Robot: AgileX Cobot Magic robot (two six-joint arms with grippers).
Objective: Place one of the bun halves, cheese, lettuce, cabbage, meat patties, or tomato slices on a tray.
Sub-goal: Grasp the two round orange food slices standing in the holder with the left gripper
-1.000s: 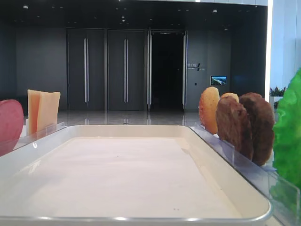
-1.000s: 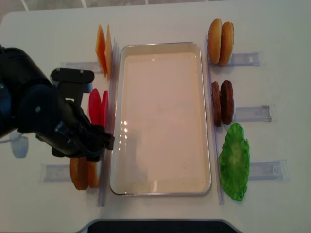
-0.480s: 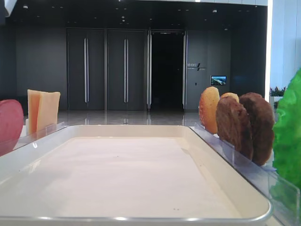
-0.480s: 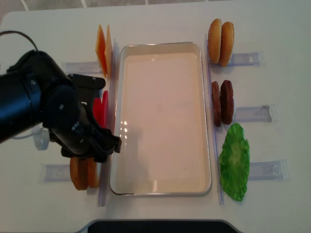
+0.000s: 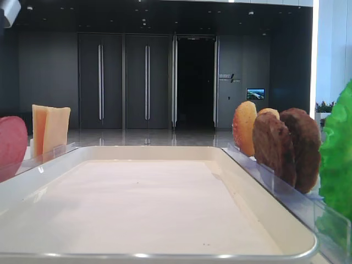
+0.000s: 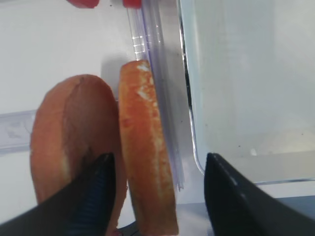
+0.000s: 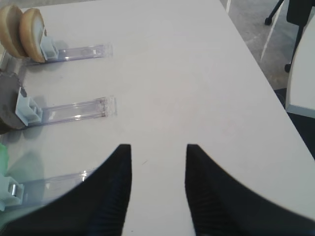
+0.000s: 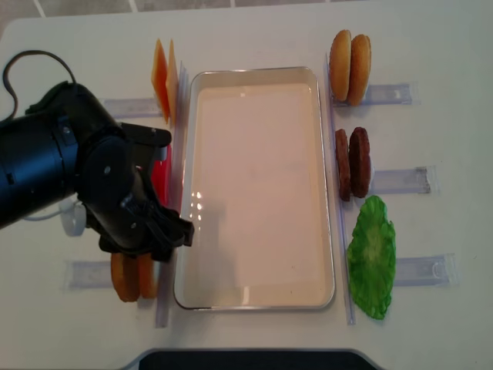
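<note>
In the left wrist view two bun halves stand on edge in a clear rack beside the tray (image 6: 246, 73). My left gripper (image 6: 158, 158) is open and straddles the inner bun half (image 6: 145, 147). One finger (image 6: 98, 191) sits between the two halves, the other over the tray's corner. From above, these bun halves (image 8: 127, 277) show below my left arm (image 8: 100, 185). My right gripper (image 7: 157, 150) is open over bare table. Cheese (image 8: 163, 86), tomato slices (image 8: 160, 177), another bun pair (image 8: 350, 58), meat patties (image 8: 353, 162) and lettuce (image 8: 372, 256) flank the tray (image 8: 258, 301).
Clear plastic racks (image 8: 397, 94) stick out from both long sides of the tray. The right wrist view shows racks (image 7: 74, 110) to its left and the table edge (image 7: 275, 93) to its right. A cable (image 8: 31, 58) loops behind my left arm.
My left arm has moved down, covering most of the tomato slices, and its gripper now sits around the inner bun half at the lower left.
</note>
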